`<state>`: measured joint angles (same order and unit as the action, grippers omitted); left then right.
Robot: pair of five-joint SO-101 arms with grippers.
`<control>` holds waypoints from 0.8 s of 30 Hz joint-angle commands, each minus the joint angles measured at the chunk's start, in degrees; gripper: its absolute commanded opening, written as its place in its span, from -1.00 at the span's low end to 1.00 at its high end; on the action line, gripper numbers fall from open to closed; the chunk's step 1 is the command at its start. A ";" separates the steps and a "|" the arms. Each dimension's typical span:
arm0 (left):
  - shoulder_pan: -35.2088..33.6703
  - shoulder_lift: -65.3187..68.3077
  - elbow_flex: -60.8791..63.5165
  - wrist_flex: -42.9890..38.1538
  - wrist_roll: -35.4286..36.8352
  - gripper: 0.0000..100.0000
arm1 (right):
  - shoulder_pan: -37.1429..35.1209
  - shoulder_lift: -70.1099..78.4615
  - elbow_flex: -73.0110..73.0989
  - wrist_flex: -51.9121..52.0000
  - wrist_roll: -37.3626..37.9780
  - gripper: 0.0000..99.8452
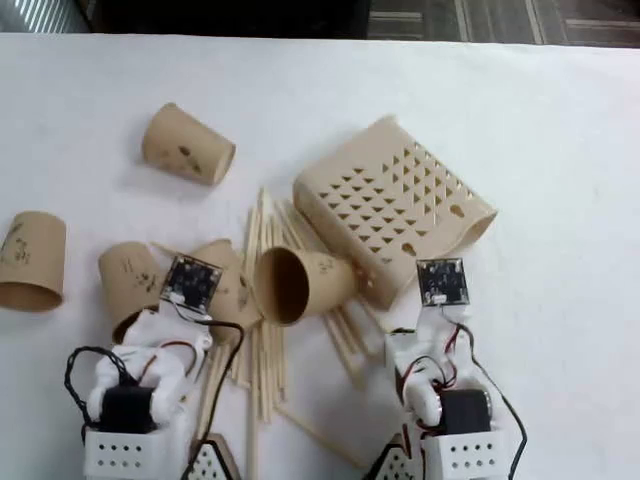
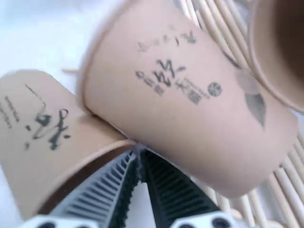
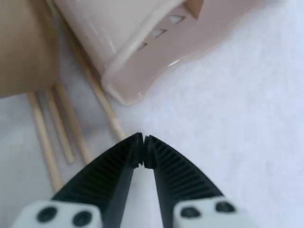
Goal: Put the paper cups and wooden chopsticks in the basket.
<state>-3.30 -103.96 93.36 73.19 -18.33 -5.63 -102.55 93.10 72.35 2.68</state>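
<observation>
At the far left of the table, a lone cup lies on its side, well apart from the rest. Next, two paper cups lie side by side at the left gripper. Its jaws are pressed together, with the tips at the rim of the nearer cup and just beside the second cup. I cannot tell whether they nip the cup wall or nothing. A far cup lies further back on the table. In the middle the wooden chopsticks are scattered in a loose pile, and an open-mouthed cup rests across them, just beside the basket. The basket seems tipped over, with a perforated wall facing up. The right gripper hangs low near the basket's corner, its jaws clenched on nothing. I judge the task hardly begun: all five cups and the chopsticks are outside the basket, which probably must first stand upright.
</observation>
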 commanded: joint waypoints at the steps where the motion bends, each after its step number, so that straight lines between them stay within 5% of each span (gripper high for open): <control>1: 0.22 -0.31 -4.31 0.26 -0.44 -0.95 | 7.78 -0.66 -6.77 -3.03 10.37 -0.96; 5: -1.19 -0.31 -4.31 0.62 -0.44 -0.95 | 16.22 -0.48 -12.57 -9.27 23.21 -0.96; 10: -9.19 -0.40 -4.66 -0.62 -0.44 -0.95 | 17.36 -0.22 -17.93 -10.33 31.82 -0.88; 15: -14.81 -0.48 -4.31 -2.55 -0.09 -0.95 | 16.66 -0.13 -20.31 -10.24 33.49 -0.71; 24: -14.99 -0.48 -4.22 -2.55 -0.09 -0.95 | 9.71 14.99 -20.48 -9.98 45.10 -0.45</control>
<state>-17.89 -104.13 92.22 71.60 -18.33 5.10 -94.37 75.25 63.91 45.76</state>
